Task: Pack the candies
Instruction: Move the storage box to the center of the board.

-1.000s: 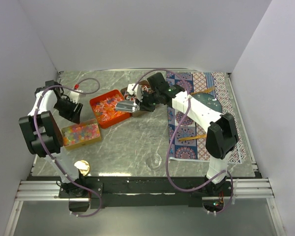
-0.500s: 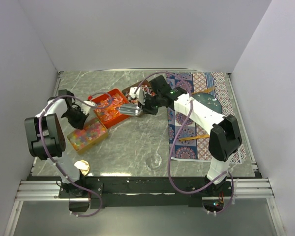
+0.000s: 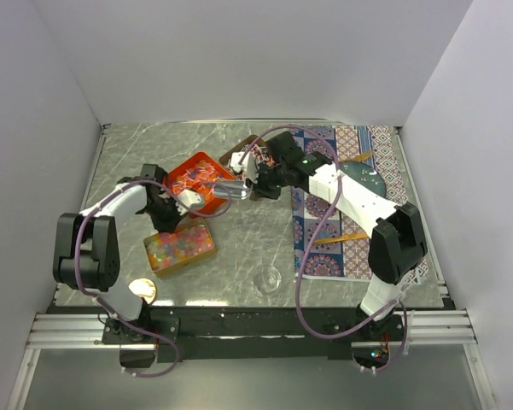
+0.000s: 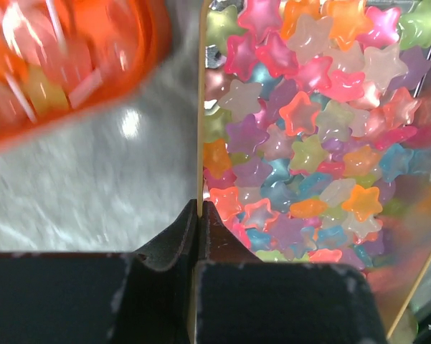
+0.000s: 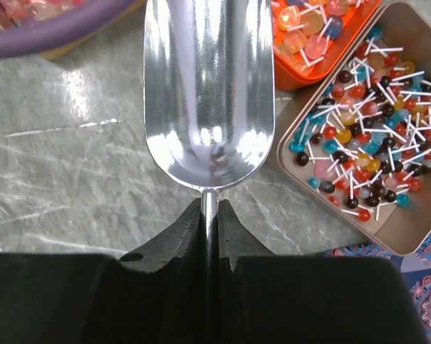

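Star-shaped candies (image 4: 308, 129) in many colours fill a gold tin (image 3: 181, 246) at the left middle of the table. My left gripper (image 4: 199, 209) is shut on the tin's thin side wall (image 4: 200, 107); in the top view it (image 3: 165, 212) sits at the tin's far end. Lollipops lie in an orange tray (image 3: 196, 178) just behind. My right gripper (image 5: 209, 206) is shut on the handle of an empty silver scoop (image 5: 201, 93), which hovers beside the tray (image 5: 323, 39) in the top view (image 3: 226, 190). A brown tin (image 5: 409, 222) holds small lollipops.
A patterned mat (image 3: 350, 256) covers the right side and carries a teal plate (image 3: 363, 179) and gold spoons (image 3: 333, 239). A clear glass piece (image 3: 269, 279) lies near the front middle, and a gold round object (image 3: 142, 291) sits at the front left. Purple cables (image 5: 57, 29) hang over the arms.
My left gripper has closed on the gold tin's wall and pulled the tin right and toward the front. The right arm with the scoop has shifted slightly.
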Controlling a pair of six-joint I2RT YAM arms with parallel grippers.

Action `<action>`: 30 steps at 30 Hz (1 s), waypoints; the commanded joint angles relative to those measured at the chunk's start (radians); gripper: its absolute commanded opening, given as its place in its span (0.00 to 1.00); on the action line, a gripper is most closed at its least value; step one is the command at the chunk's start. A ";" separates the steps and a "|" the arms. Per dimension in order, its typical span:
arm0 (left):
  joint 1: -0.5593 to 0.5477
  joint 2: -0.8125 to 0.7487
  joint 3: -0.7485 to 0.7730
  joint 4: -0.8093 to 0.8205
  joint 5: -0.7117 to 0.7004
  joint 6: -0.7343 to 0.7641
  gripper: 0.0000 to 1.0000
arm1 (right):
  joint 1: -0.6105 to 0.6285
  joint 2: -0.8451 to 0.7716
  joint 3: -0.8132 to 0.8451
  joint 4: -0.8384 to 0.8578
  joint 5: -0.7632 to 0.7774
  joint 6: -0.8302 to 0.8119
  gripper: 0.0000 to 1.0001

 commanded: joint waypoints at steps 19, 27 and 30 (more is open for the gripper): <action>-0.164 -0.065 0.268 0.212 0.161 -0.431 0.57 | -0.033 -0.114 -0.030 -0.218 0.039 -0.223 0.00; 0.093 -0.269 0.182 0.130 0.163 -0.873 0.62 | 0.062 0.087 0.365 -0.493 0.130 -0.347 0.00; 0.200 -0.244 0.161 0.039 0.185 -0.925 0.14 | 0.137 0.164 0.475 -0.615 0.233 -0.387 0.00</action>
